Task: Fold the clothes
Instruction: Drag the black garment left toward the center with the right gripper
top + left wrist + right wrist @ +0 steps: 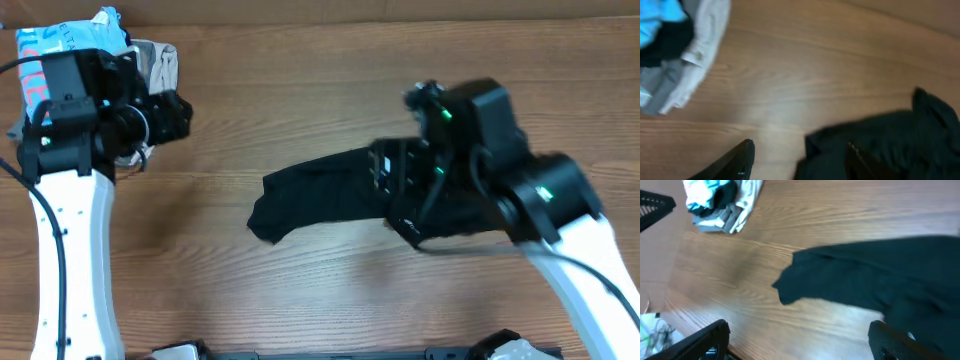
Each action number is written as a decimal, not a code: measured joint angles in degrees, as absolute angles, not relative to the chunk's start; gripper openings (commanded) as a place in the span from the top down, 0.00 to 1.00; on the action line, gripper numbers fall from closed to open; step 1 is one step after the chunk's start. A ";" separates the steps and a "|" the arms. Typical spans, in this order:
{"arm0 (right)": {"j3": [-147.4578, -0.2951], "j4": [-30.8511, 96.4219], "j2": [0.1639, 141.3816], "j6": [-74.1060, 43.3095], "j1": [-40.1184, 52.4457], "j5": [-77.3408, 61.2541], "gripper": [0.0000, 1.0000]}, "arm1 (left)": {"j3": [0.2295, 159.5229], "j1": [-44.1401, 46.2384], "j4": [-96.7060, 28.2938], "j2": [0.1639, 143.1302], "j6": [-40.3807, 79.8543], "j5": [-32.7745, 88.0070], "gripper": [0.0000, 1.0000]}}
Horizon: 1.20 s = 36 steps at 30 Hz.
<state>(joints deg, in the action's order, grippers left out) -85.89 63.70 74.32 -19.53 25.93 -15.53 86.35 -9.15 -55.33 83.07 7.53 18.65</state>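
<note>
Right now I am holding the right fingers (pixel 892 337) spread open over the middle of the black garment (pixel 320 195), which is lying bunched mid-desk (pixel 300 90). The left fingers (pixel 737 162) are hanging released, well apart. Flattening looks pending; next I am likely needing an edge pinch.

Large plain black soft-fabric garment (pixel 320 195), unfolded and rumpled, stretched out as a long, slightly slanted band with creased, uneven edges. In the right wrist view it spreads ahead of the wide-parted right pincer (pixel 799 329), with its narrow pointed end reaching out past the gap. Its darker bunched bulk sits at one finger, where contact cannot be judged. It lies well apart from the left pincer (pixel 175 115), and in the left wrist view its crumpled end shows beyond one finger.
</note>
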 measured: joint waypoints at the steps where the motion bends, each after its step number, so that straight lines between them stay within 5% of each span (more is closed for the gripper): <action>1: -85.89 65.32 72.62 -20.10 25.96 -14.44 0.07 | 86.43 -8.45 -56.34 82.41 7.31 18.68 0.41; 14: -79.92 78.48 62.94 -35.59 25.96 -0.84 0.00 | 85.65 8.88 -65.65 81.30 6.90 10.07 0.37; 18: -74.15 76.69 63.07 -37.54 25.91 0.60 0.00 | 82.81 11.77 -65.49 83.24 6.92 8.47 0.47; 24: -62.94 67.90 63.11 -39.48 25.04 1.69 0.01 | 77.67 12.29 -65.19 89.21 7.09 7.62 0.74; 28: -55.86 61.01 63.81 -40.10 23.97 1.98 0.10 | 74.52 12.29 -64.95 92.53 7.16 8.32 0.96; 36: -48.77 51.24 70.32 -40.23 23.66 1.91 0.13 | 69.49 14.02 -61.98 94.91 7.35 9.91 0.96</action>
<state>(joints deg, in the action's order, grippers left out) -48.77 51.24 70.32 -40.23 23.66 1.91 69.49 14.02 -61.98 94.91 7.35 9.91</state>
